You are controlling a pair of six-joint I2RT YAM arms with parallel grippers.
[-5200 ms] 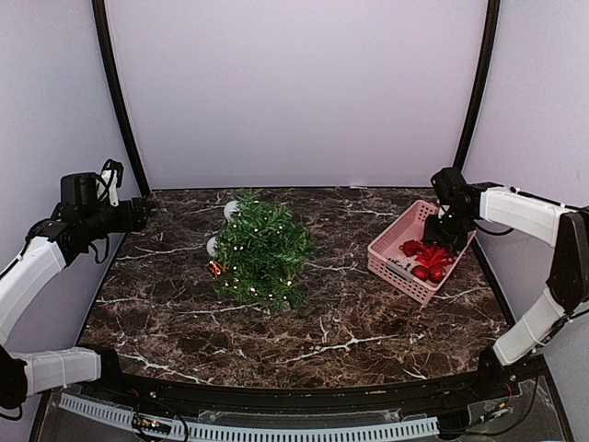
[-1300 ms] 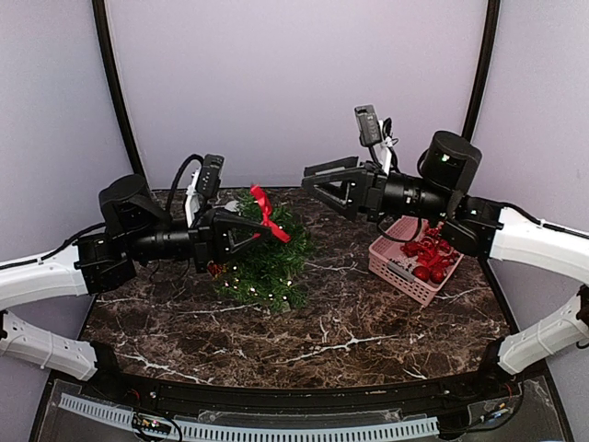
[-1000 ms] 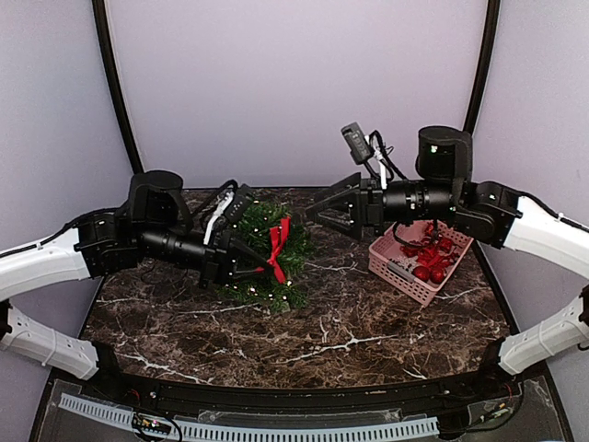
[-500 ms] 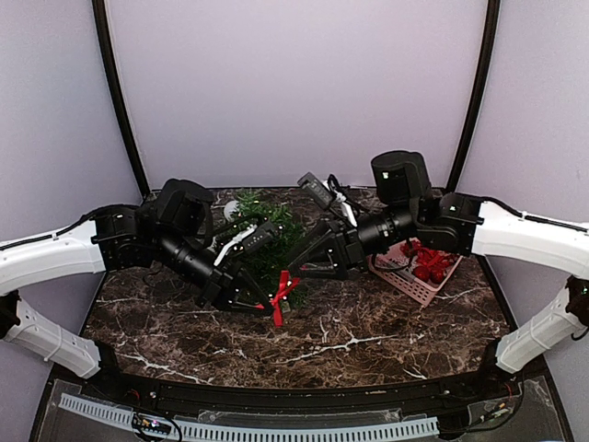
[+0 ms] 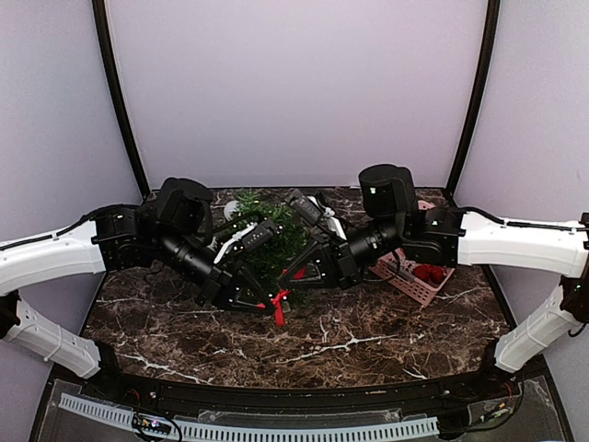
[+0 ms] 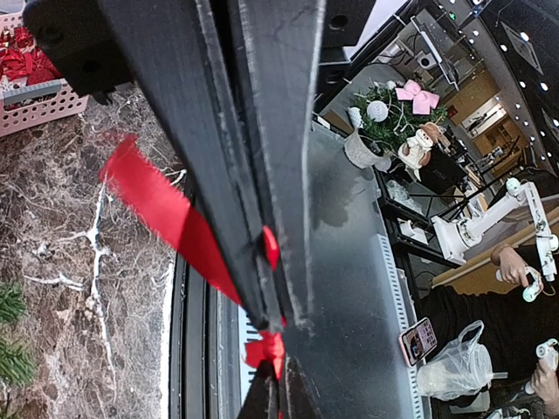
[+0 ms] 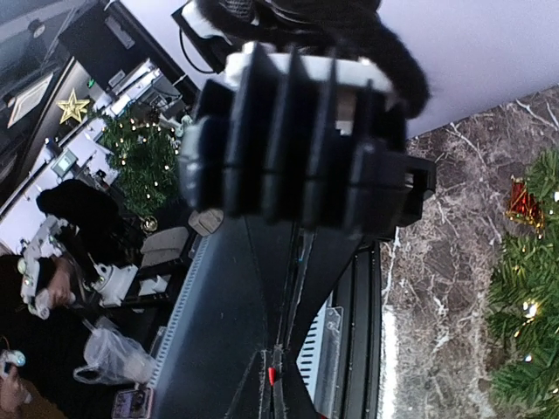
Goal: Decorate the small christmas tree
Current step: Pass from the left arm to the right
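Observation:
The small christmas tree (image 5: 265,226) stands at the back of the marble table, half hidden behind both arms; its needles and lights also show in the right wrist view (image 7: 524,323). My left gripper (image 5: 265,302) is in front of the tree, shut on a red ribbon bow (image 5: 279,310). In the left wrist view the ribbon (image 6: 162,209) trails from the shut left gripper (image 6: 274,325). My right gripper (image 5: 287,281) meets it tip to tip. The right gripper (image 7: 273,349) has its jaws together, with a bit of the red ribbon (image 7: 272,376) at their tips.
A pink basket (image 5: 394,268) of red ornaments sits at the right, partly behind the right arm. A small red ornament (image 7: 524,202) hangs on the tree. The table's front rail (image 5: 276,425) runs along the near edge.
Both grippers have risen and moved in to meet in front of the tree. The right gripper has closed in on the left gripper's tip and shut where the ribbon is.

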